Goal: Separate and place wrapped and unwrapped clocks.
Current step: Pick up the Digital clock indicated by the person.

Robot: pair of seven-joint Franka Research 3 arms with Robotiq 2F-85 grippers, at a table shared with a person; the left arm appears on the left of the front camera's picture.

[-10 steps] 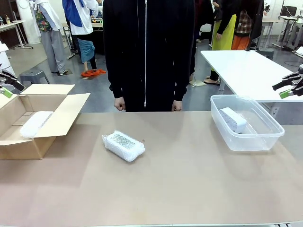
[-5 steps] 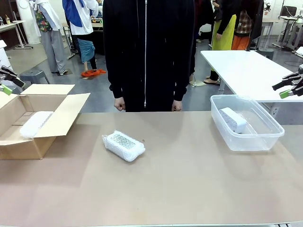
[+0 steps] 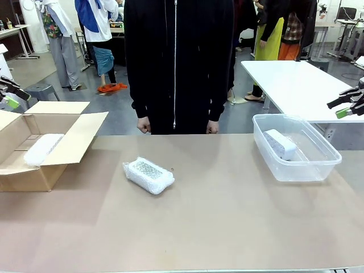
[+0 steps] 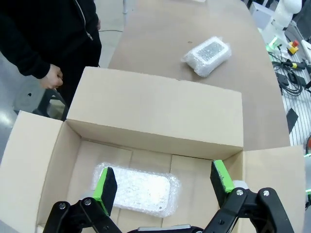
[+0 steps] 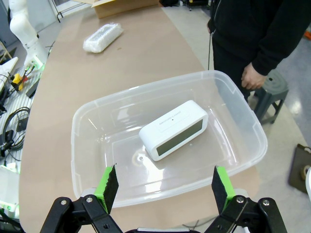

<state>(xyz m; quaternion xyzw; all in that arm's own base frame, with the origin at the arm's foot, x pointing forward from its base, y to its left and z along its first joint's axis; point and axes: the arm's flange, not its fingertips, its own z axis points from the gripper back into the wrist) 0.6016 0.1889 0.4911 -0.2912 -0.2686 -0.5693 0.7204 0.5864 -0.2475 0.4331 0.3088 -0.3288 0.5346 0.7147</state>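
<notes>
Left fingers (image 4: 105,190) higher, wrapped clock (image 4: 136,189) beneath

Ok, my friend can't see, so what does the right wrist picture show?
The open right gripper hovers above a clear plastic bin holding one bare white clock. Farther along the brown table lies a bubble-wrapped clock.
</notes>
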